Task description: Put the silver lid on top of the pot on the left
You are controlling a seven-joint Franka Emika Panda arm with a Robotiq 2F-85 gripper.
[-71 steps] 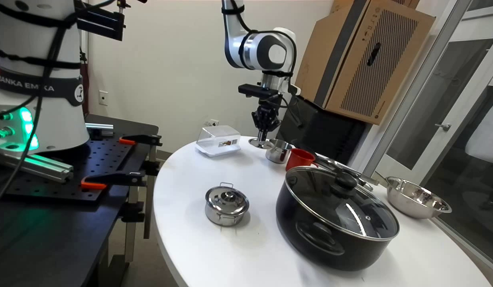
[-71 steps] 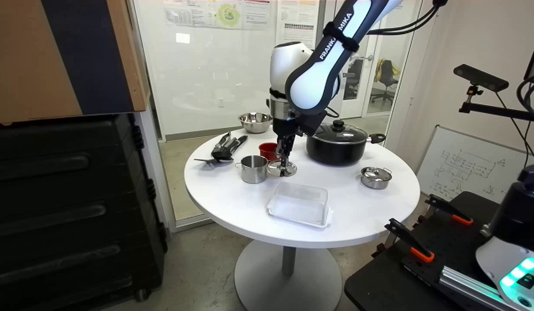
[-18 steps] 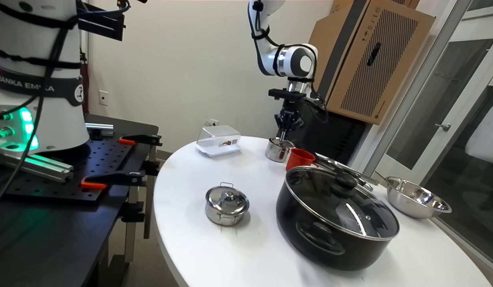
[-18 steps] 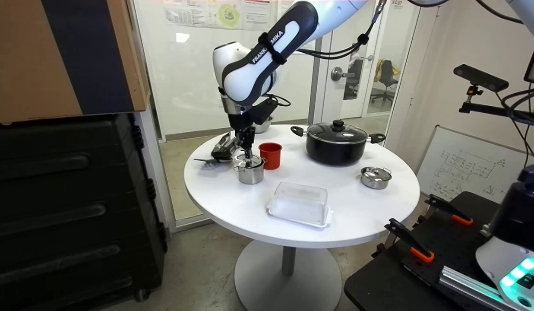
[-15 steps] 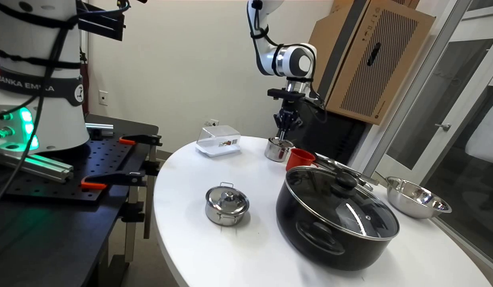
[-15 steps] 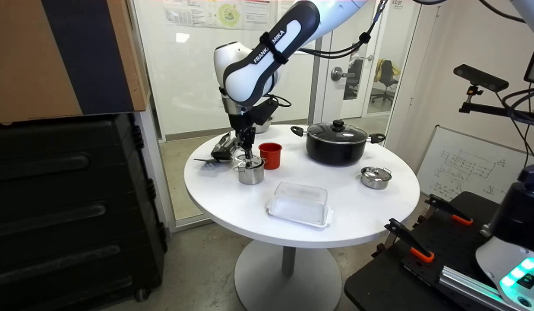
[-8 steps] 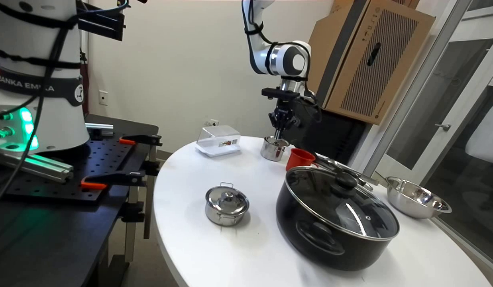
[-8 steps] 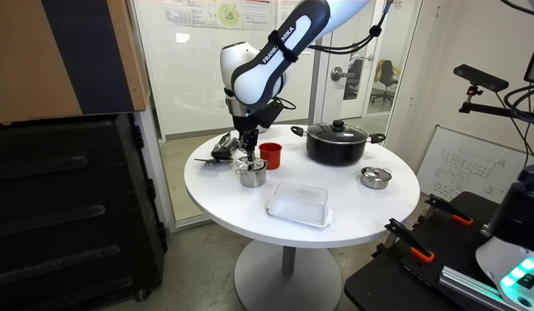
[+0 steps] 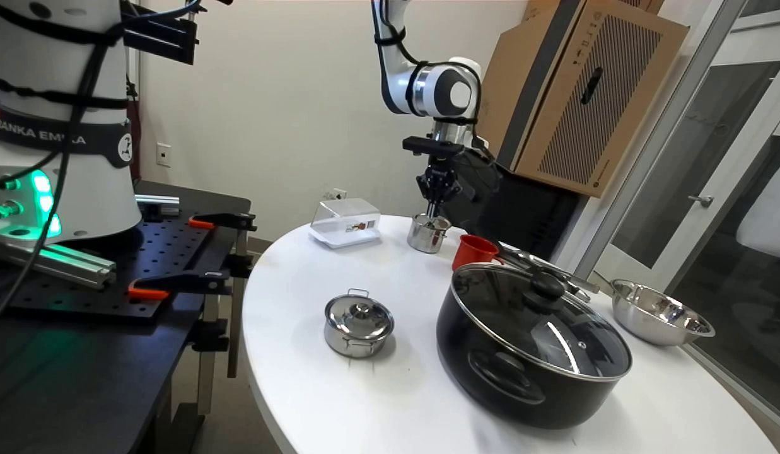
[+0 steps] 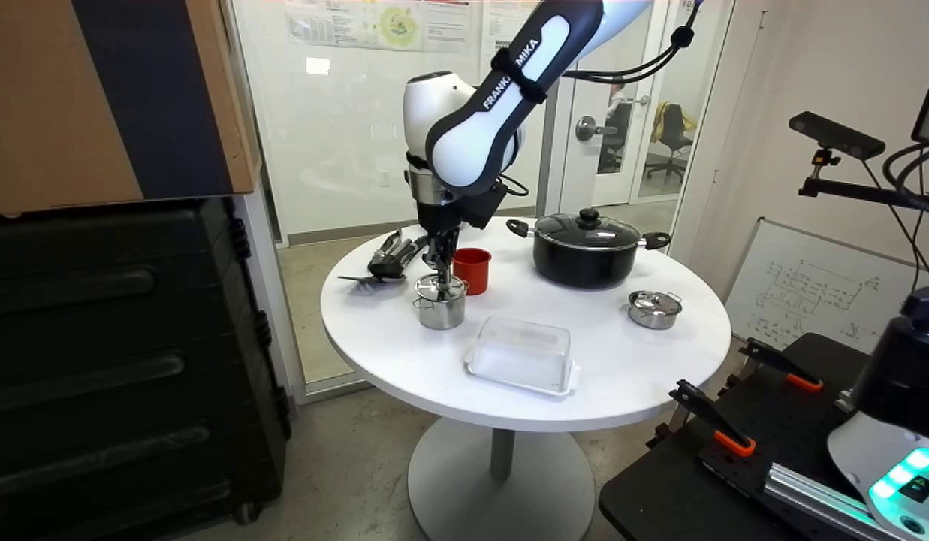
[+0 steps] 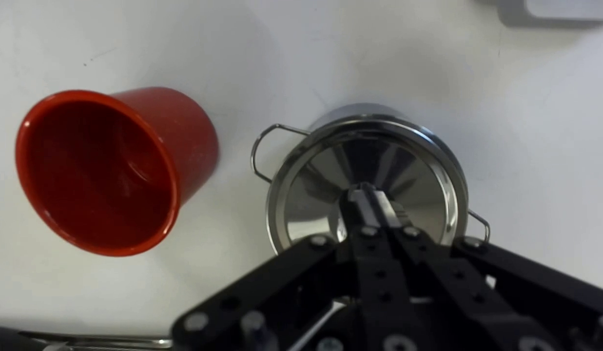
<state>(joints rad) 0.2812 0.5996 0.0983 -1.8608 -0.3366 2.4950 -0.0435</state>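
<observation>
The small steel pot [image 9: 427, 241] stands upright on the white table, and it also shows in an exterior view [image 10: 442, 316]. The silver lid [image 10: 427, 285] lies on the pot's mouth. In the wrist view the round lid [image 11: 420, 195] covers the pot's opening, with the pot's wire handles [image 11: 255, 155] out at both sides. My gripper [image 11: 372, 191] is shut over the lid's centre, pointing down. The lid's knob is hidden between the fingers. The gripper also shows right above the pot in both exterior views [image 9: 432, 211] [image 10: 444, 279].
A red mug [image 11: 184, 139] stands close beside the pot. A clear plastic box [image 10: 520, 353] is nearby. Black-handled utensils [image 10: 393, 259] lie on the other side. A large black pot with glass lid [image 9: 522, 384], a low lidded steel pan [image 9: 358, 343] and a steel bowl [image 9: 657, 315] stand around.
Earlier my gripper held the lid beside the pot; now the lid is on the pot. In the last second gripper, lid and pot slid together a little toward the clear box.
</observation>
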